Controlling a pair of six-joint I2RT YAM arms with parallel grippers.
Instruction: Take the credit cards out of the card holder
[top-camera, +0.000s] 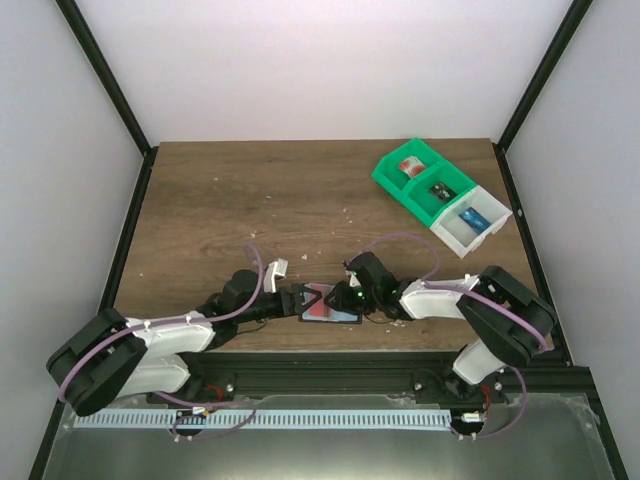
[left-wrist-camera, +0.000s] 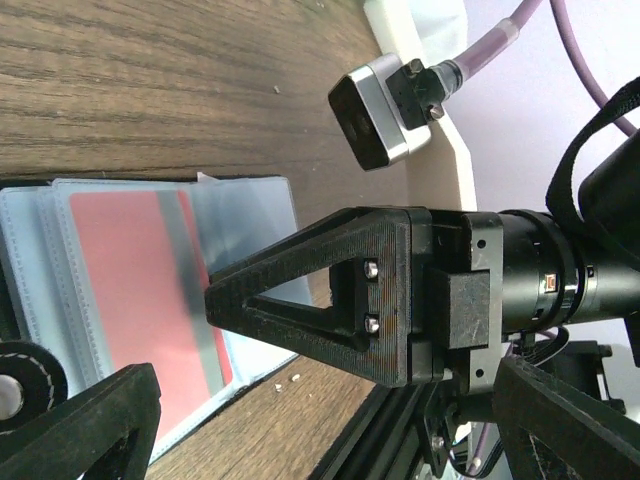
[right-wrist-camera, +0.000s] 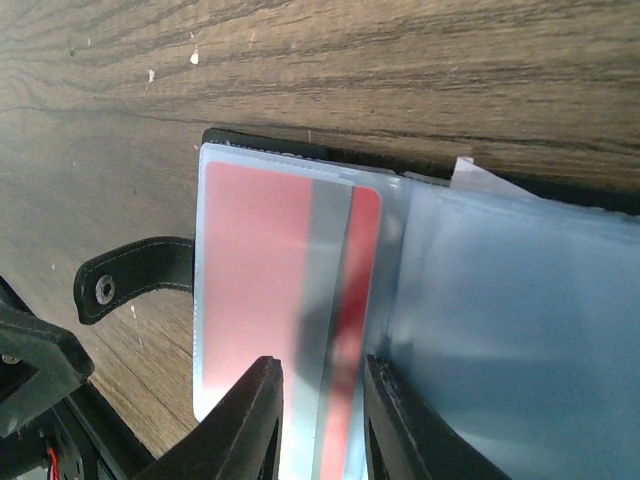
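item: flat light blue folding card holder (right-wrist-camera: 500, 300) with clear sleeves, lying open near the front edge of the brown wooden table (top-camera: 250, 190), between both arms.
contents: red plastic credit card (right-wrist-camera: 250, 260) with grey stripe, in its sleeve.
left gripper (left-wrist-camera: 175, 340): fingers spread wide, empty, above the holder.
right gripper (right-wrist-camera: 320, 400): fingers near together astride the card's end; grip cannot be told.
step: seizing a card. next: likely a firm pinch, a pull along the sleeve, holder pinned.

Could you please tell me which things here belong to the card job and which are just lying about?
Job: card holder; red card in its sleeve.
Lying about: green bin; white bin.
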